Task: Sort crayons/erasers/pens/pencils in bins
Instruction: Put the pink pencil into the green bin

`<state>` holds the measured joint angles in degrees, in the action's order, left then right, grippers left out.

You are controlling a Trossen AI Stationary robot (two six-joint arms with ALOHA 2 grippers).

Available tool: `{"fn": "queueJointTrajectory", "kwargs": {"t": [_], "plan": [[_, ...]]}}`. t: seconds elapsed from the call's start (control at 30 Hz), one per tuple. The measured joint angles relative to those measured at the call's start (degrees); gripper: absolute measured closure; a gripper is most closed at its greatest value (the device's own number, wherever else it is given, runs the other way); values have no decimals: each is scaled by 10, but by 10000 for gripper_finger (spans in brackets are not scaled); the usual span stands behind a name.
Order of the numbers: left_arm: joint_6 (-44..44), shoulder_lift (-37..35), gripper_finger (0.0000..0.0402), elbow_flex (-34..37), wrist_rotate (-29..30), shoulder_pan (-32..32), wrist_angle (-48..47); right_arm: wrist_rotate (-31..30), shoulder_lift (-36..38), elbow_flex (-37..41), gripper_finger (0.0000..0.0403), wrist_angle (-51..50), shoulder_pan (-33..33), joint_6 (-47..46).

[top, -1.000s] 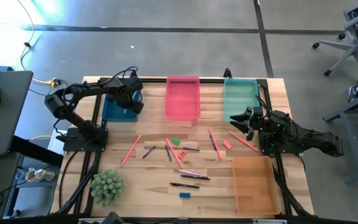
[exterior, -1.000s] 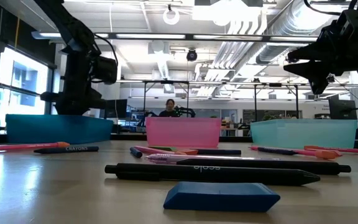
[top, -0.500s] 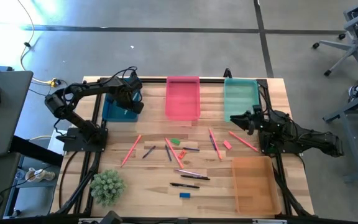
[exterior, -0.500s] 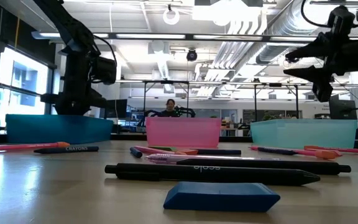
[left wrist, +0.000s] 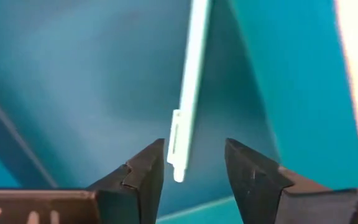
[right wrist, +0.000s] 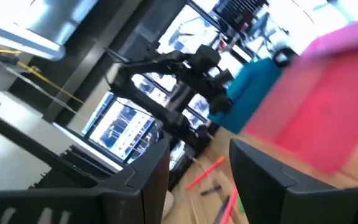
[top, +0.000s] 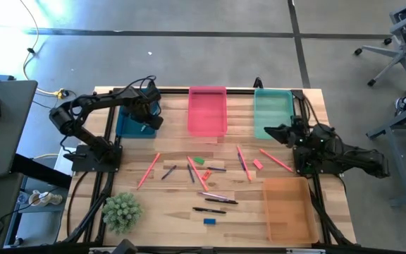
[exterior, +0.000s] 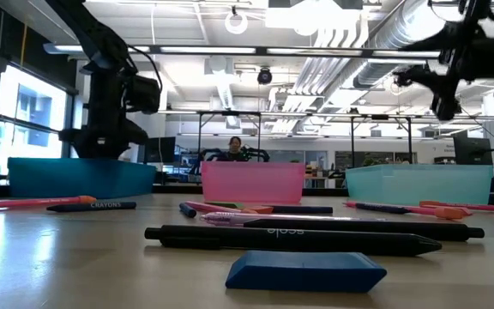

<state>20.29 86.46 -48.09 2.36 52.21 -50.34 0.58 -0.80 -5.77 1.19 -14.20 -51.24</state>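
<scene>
My left gripper [top: 145,116] points down into the dark blue bin [top: 124,125] and is open. In the left wrist view a pale thin stick [left wrist: 188,93] lies in that bin [left wrist: 73,93], its near end in the gap between my fingers [left wrist: 194,149]. My right gripper [top: 268,130] hangs open and level at the near edge of the teal bin [top: 273,106], holding nothing [right wrist: 199,146]. Salmon sticks [top: 149,170] and dark pens [top: 210,210] lie on the table. So do a green eraser [top: 199,160], a pink one [top: 257,164] and a blue one [exterior: 305,270].
The pink bin [top: 208,111] stands between the blue and teal bins at the far side. The orange bin [top: 287,208] is at the near right. A small green plant [top: 121,211] sits at the near left. Both arm bases stand at the table's sides.
My right gripper has risen a little and rolled about its own axis, staying open and level near the teal bin.
</scene>
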Motion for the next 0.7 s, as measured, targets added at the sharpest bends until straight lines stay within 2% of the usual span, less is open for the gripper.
{"fn": "queueJointTrajectory", "kwargs": {"t": [0.13, 0.33, 0.5, 0.7], "plan": [[-9, -17, 245, -16, -6, 0, -4, -7, 0, -46, 243, -31, 0, 37], [-36, -52, 247, -62, -5, 0, -9, -15, -28, -147, 243, -227, 0, 51], [-50, -87, 245, -109, -12, -1, -21, -16, -98, -232, 243, -385, 0, 51], [-74, -128, 245, -141, -57, -10, -23, -14, -211, -299, 243, -535, 0, 68]]}}
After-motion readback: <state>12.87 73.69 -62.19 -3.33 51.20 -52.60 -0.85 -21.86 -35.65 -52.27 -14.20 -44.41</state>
